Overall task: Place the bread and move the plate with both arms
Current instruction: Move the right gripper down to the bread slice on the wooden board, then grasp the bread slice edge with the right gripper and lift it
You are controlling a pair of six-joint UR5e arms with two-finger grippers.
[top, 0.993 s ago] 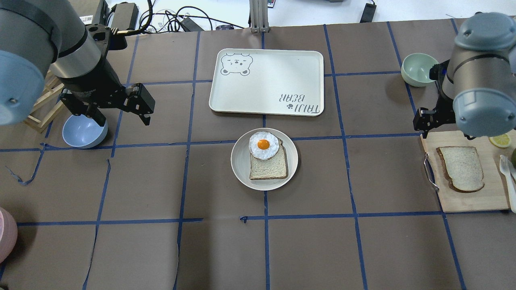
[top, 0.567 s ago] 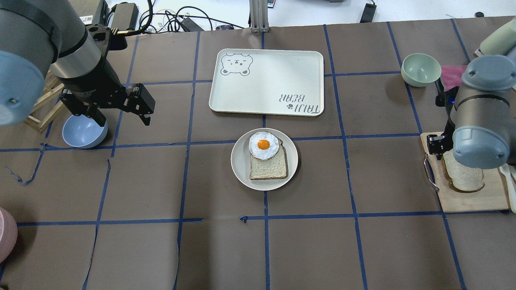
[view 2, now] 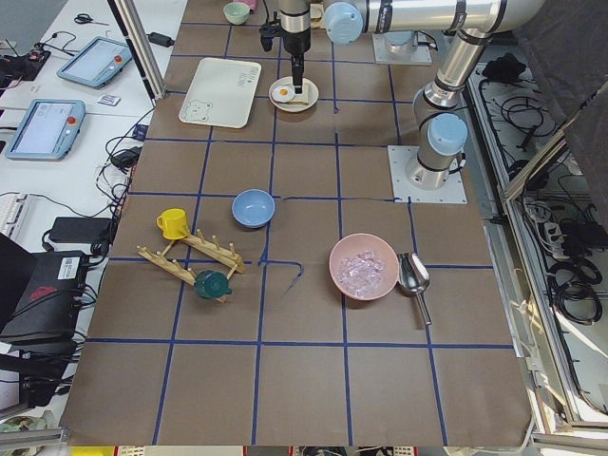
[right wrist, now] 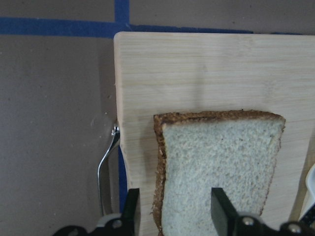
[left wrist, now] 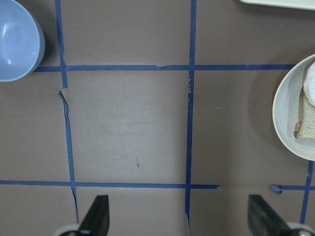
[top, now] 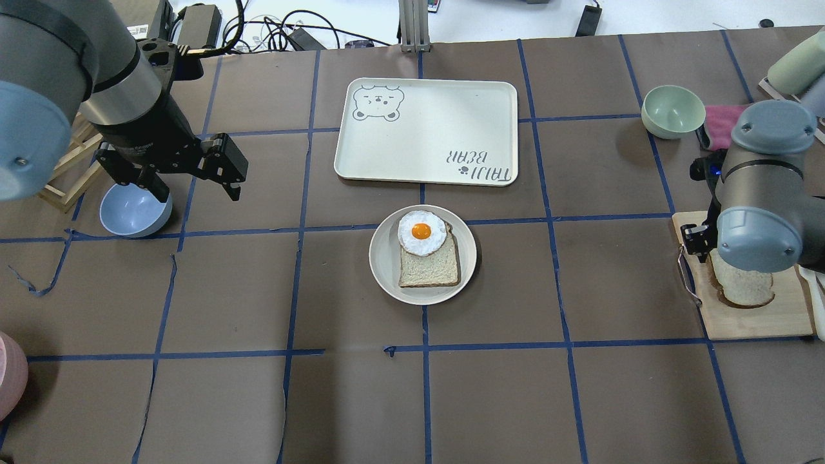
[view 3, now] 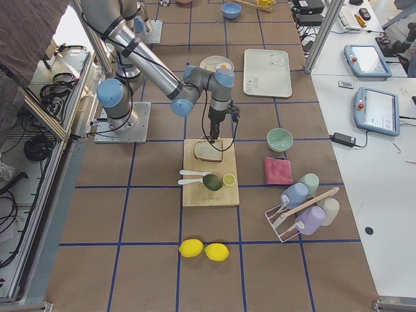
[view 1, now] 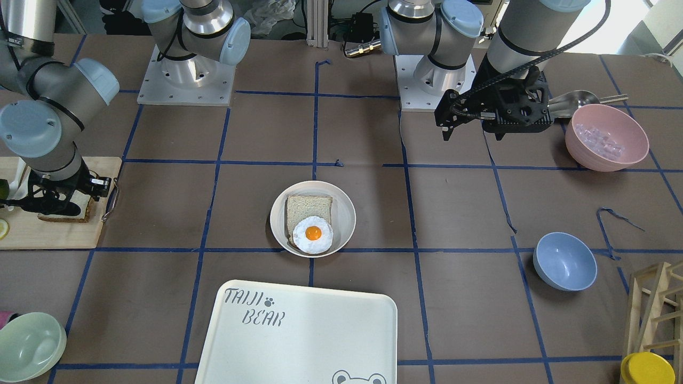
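The right pincer [right wrist: 174, 199] hangs low over the board [right wrist: 197, 73], fingers apart and gripping nothing; the bread [right wrist: 216, 152] lies flat on the board right under it; one finger [right wrist: 131, 209] stands outside the dark crust edge, the other [right wrist: 220, 209] over the crumb; whether either touches the bread I cannot tell. The board's wire handle [right wrist: 106, 164] is just beside the outer finger; a white utensil [right wrist: 309, 184] lies past the other finger. A green bowl [top: 672, 111] and a pink cloth [top: 720, 122] lie beyond this pincer's arm; the plate [top: 387, 274] sits well off to the pincer's left, bearing an egg slice [top: 428, 267]; the tray [top: 425, 135] lies just beyond the plate.

The left pincer [left wrist: 179, 216] is held above the table, fingers wide apart and empty; a blue bowl [left wrist: 17, 42] is ahead to its left; the plate is ahead to its right, well apart from both fingers.
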